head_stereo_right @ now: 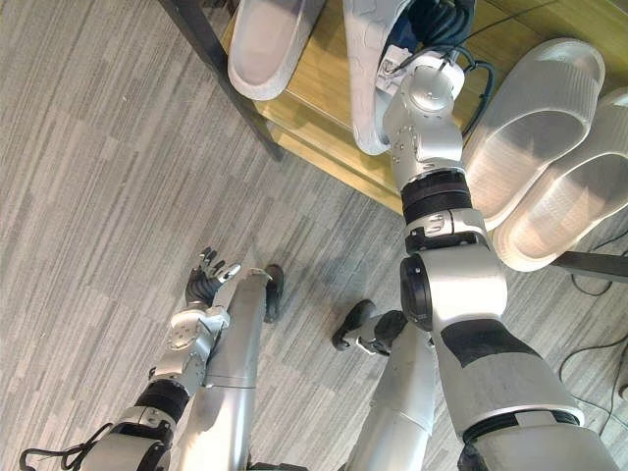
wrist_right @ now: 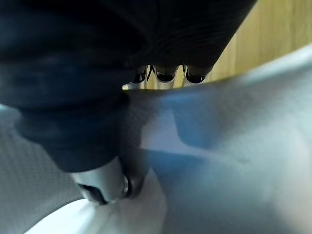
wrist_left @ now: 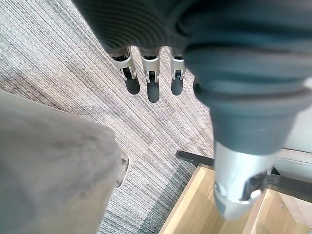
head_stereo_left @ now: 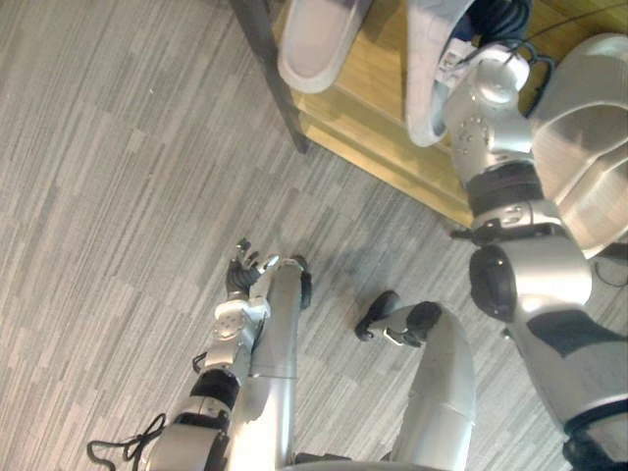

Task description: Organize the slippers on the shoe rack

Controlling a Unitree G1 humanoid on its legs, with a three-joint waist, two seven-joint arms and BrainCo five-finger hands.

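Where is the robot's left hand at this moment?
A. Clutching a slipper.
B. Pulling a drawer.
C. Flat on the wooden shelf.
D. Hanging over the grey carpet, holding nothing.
D: the left hand hangs over the grey carpet with relaxed fingers and nothing in them; the right hand is the one pinching a white slipper.

A white foam slipper [head_stereo_right: 265, 44] lies on the light wooden shoe rack [head_stereo_right: 319, 98], left of the white padded slipper [head_stereo_right: 365, 88] in my right hand [wrist_right: 107, 183]; two pale ribbed slippers [head_stereo_right: 535, 132] lie right.
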